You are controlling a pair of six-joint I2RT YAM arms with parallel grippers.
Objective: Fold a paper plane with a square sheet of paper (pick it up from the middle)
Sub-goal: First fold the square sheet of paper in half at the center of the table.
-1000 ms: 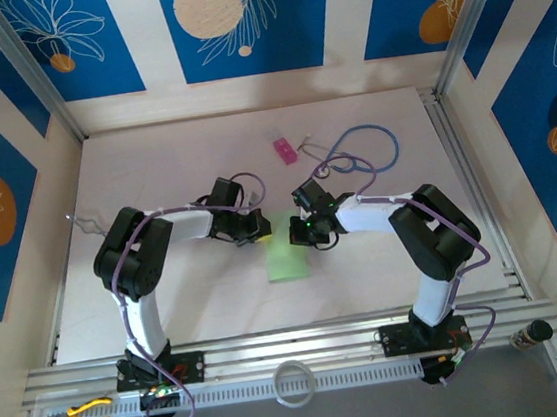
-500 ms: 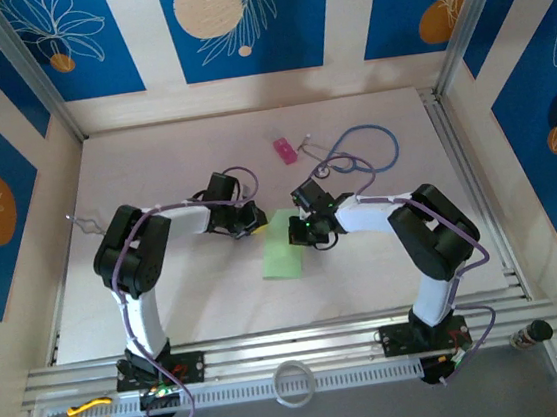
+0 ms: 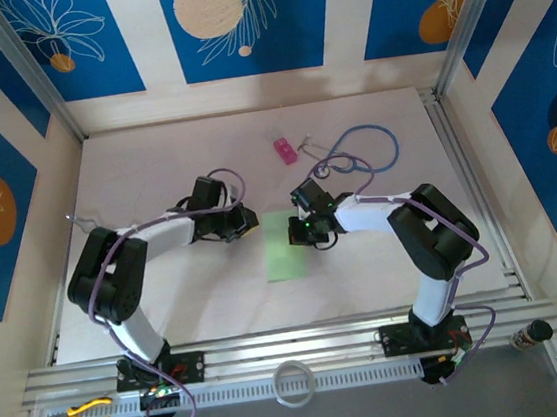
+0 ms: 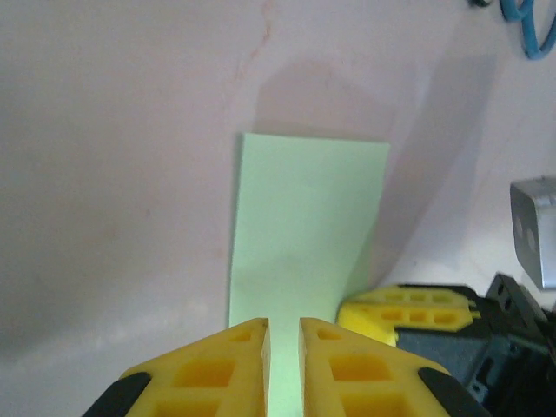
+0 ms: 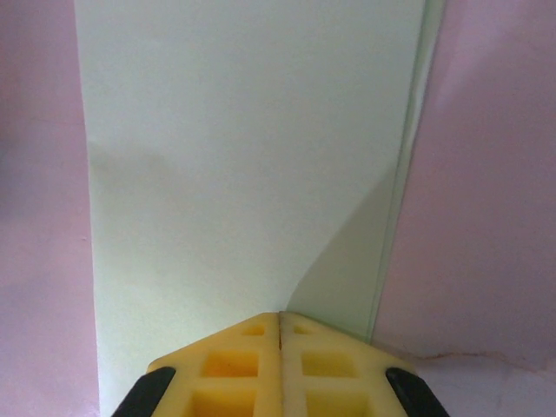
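Soft, even light; my right fingers (image 5: 234, 369) loom slightly blurred up close, with faint shadows on the counter (image 4: 104, 130).

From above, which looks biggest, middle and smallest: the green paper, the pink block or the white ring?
1. green paper
2. white ring, though it may sit nearer the camera, so this spot is unsure
3. pink block

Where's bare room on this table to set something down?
Free: the far-left table corner, and the near strip between green paper and front rail. Crowded: the middle around the paper, left pincer and right pincer; far right holds a pink block and blue cable.
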